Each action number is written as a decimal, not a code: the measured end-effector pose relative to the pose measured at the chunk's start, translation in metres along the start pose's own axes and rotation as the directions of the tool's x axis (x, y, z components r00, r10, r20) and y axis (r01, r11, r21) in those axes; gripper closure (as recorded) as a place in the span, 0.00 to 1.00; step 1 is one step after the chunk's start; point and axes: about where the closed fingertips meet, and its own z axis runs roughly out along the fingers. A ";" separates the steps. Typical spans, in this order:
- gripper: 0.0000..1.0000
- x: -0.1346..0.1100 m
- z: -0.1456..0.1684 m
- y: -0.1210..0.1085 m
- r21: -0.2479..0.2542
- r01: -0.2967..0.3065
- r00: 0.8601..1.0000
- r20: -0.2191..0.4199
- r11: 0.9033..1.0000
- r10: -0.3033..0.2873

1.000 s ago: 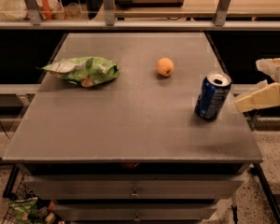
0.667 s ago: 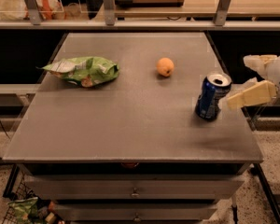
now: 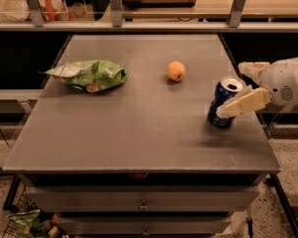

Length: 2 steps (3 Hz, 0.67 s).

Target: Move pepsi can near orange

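Finds the pale two-finger end effector pushed further in from 3 o'clock than a second ago, now level with the dark blue metal pepsi can rather than beside it. Leaves the can itself where it stood. Shows the fingers spread, one behind the can's silver top and one across its near side, with no way to tell whether either touches.

Places the can upright near the 3 o'clock edge of the flat grey worktop. Puts the small round orange fruit well apart from the can, toward 10 o'clock of it, and the crumpled green snack bag further off, at 9 o'clock of the fruit.

Counts the approach as probably done. Leaves the closing on the can, the carry toward 10 o'clock and the release beside the fruit all to do.
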 end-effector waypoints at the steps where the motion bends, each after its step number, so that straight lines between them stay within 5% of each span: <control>1: 0.18 0.006 0.005 0.001 -0.022 -0.002 1.000 -0.016 1.000 0.001; 2: 0.40 0.010 0.003 -0.002 -0.019 -0.002 1.000 -0.029 1.000 0.001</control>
